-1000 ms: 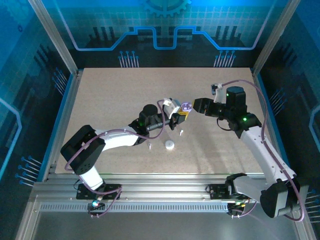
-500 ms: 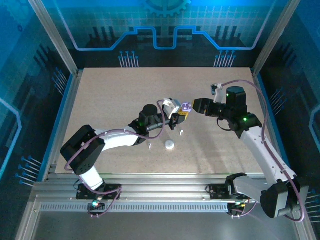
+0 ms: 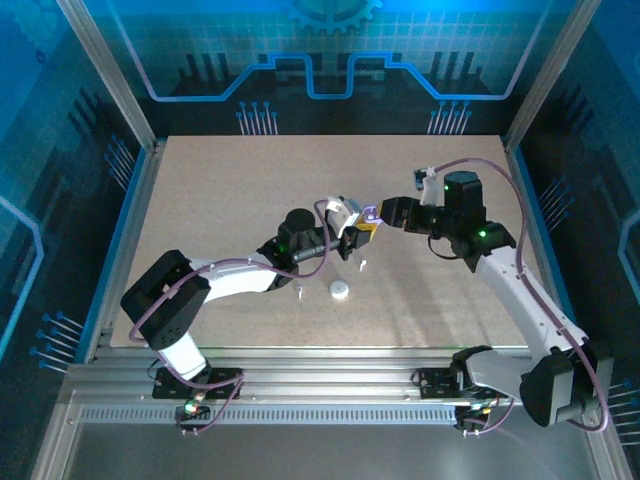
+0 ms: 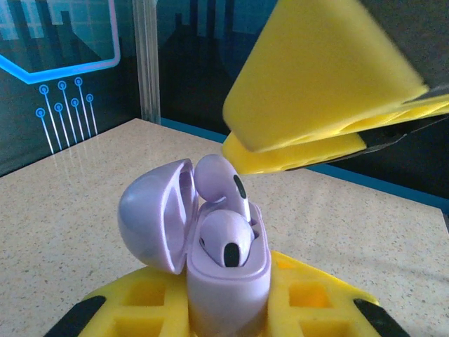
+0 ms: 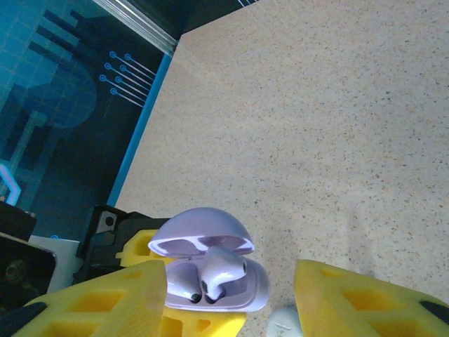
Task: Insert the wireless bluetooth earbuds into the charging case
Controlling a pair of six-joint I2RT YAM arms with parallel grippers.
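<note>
Pale purple wireless earbuds (image 4: 226, 242) sit in the open purple clamshell charging case (image 4: 228, 295). One is seated low. The raised earbud (image 4: 219, 181) stands proud, stem down, its long axis tipped toward 11 o'clock. The left gripper (image 3: 363, 233) clamps the case upright above the bench (image 3: 250, 190). The right gripper (image 3: 387, 212), nearer the raised earbud, hangs at its 1 o'clock in the left wrist view, jaws half spread and seemingly holding nothing. Pressing down along the stem looks like the next move. Two white stem-shaped earbuds (image 3: 364, 265) lie on the bench at 6 o'clock.
</note>
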